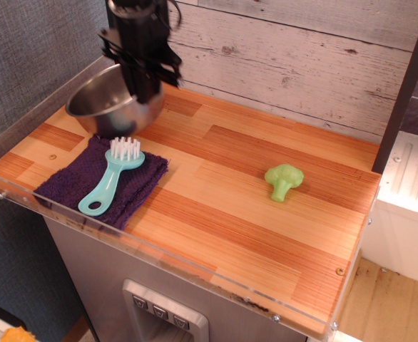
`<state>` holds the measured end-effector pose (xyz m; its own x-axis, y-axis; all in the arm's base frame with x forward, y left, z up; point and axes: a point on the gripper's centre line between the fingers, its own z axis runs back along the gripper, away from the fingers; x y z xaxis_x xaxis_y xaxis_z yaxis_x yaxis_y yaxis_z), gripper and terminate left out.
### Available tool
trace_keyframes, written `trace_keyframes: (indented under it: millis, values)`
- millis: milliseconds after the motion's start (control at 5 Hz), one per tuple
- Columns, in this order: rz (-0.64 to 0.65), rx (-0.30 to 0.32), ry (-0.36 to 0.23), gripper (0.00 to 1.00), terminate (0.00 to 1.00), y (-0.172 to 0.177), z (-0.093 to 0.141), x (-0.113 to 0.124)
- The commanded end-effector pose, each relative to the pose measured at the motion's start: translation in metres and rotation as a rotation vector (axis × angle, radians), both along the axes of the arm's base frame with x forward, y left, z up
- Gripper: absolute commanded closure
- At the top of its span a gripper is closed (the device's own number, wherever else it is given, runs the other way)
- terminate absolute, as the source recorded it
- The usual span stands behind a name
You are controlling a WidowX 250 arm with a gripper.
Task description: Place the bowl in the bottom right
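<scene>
The shiny steel bowl (96, 107) is at the back left of the wooden table top (237, 206), tilted with its right side raised. My black gripper (143, 94) comes down from above and is shut on the bowl's right rim. The bowl's front edge hangs just over the back of the purple cloth (70, 187). The inside of the bowl is only partly hidden by the gripper.
A teal brush (113, 177) lies on the purple cloth at the front left. A green broccoli toy (283, 181) lies right of centre. A clear plastic guard (23, 128) edges the left and front sides. A plank wall stands behind.
</scene>
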<state>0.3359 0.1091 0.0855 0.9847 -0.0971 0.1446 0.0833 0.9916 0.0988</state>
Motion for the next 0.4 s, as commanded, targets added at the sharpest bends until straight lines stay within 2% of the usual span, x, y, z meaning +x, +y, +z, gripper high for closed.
trace_keyframes:
  millis: [0, 200]
  values:
    - [-0.093, 0.014, -0.195, 1.0, 0.0, -0.045, 0.075, -0.028]
    - [-0.212, -0.052, -0.185, 1.0, 0.0, -0.091, 0.077, -0.044]
